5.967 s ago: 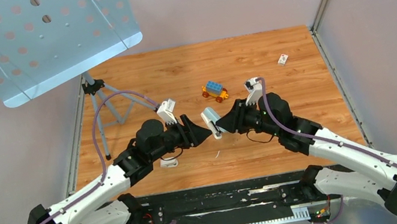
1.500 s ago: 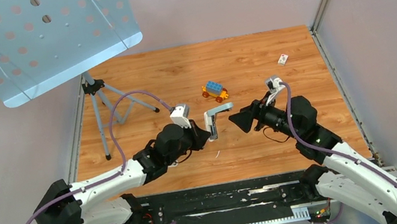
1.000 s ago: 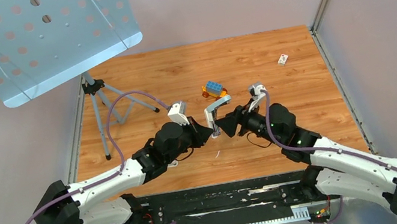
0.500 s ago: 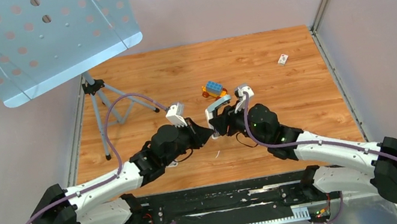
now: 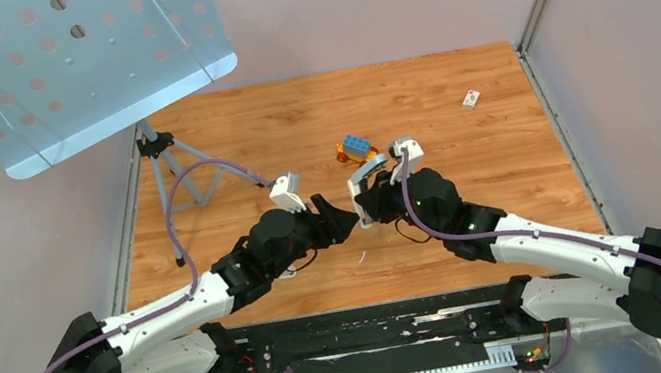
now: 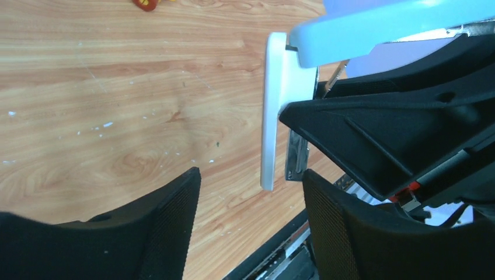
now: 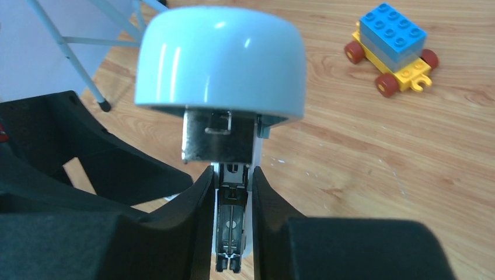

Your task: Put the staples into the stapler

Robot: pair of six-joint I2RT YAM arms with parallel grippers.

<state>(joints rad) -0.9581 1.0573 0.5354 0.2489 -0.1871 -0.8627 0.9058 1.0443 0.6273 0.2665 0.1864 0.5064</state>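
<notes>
The stapler (image 5: 367,173) hangs above the middle of the table, hinged open. Its light blue top (image 7: 220,64) is swung away from the white base (image 6: 273,116) and the metal magazine (image 7: 230,224). My right gripper (image 5: 367,213) is shut on the stapler's base and magazine; in the right wrist view its fingers (image 7: 201,221) press both sides. My left gripper (image 5: 340,221) stands open just left of the stapler, and its fingers (image 6: 166,230) hold nothing. The base's end hangs just beyond them without touching. I cannot make out the staples in any view.
A blue and yellow toy brick car (image 5: 356,151) sits just behind the stapler. A small white box (image 5: 471,98) lies far right. A music stand (image 5: 63,64) and its tripod legs (image 5: 167,188) occupy the back left. A thin pale sliver (image 5: 360,257) lies near the front.
My right gripper moved in from the right and closed on the stapler. My left gripper, which was holding it, opened and drew back slightly to the left.
</notes>
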